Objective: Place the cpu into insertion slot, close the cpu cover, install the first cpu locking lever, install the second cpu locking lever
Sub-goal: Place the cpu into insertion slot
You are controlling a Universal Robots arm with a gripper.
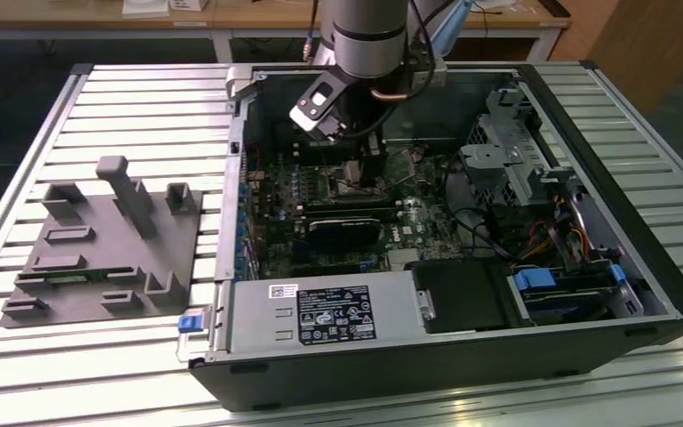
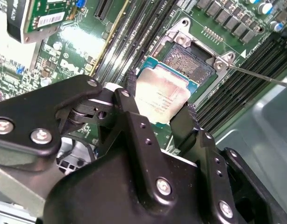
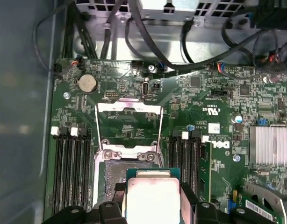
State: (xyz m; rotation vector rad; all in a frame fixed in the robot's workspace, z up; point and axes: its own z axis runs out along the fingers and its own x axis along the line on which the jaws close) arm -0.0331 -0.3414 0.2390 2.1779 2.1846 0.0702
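Observation:
My gripper (image 2: 160, 112) is shut on the cpu (image 2: 162, 95), a pale silver square chip held flat between the two black fingers (image 2: 129, 95). The chip hangs just above and partly over the insertion slot (image 2: 190, 63), whose dark centre lies exposed. In the first wrist view the cpu (image 3: 153, 198) sits in the gripper (image 3: 153, 205) at the near edge of the insertion slot (image 3: 111, 175). The cpu cover (image 3: 128, 109) is flipped open beyond the slot. A thin locking lever (image 2: 262, 75) sticks out sideways. In the exterior view the gripper (image 1: 354, 156) reaches down into the case.
Long black memory slots (image 3: 71, 172) flank the socket on both sides. A finned silver heatsink (image 3: 272, 144) and black cables (image 3: 134, 37) lie nearby. The open computer case (image 1: 662, 294) rests on a slatted table, with a grey fixture (image 1: 104, 249) at the exterior view's left.

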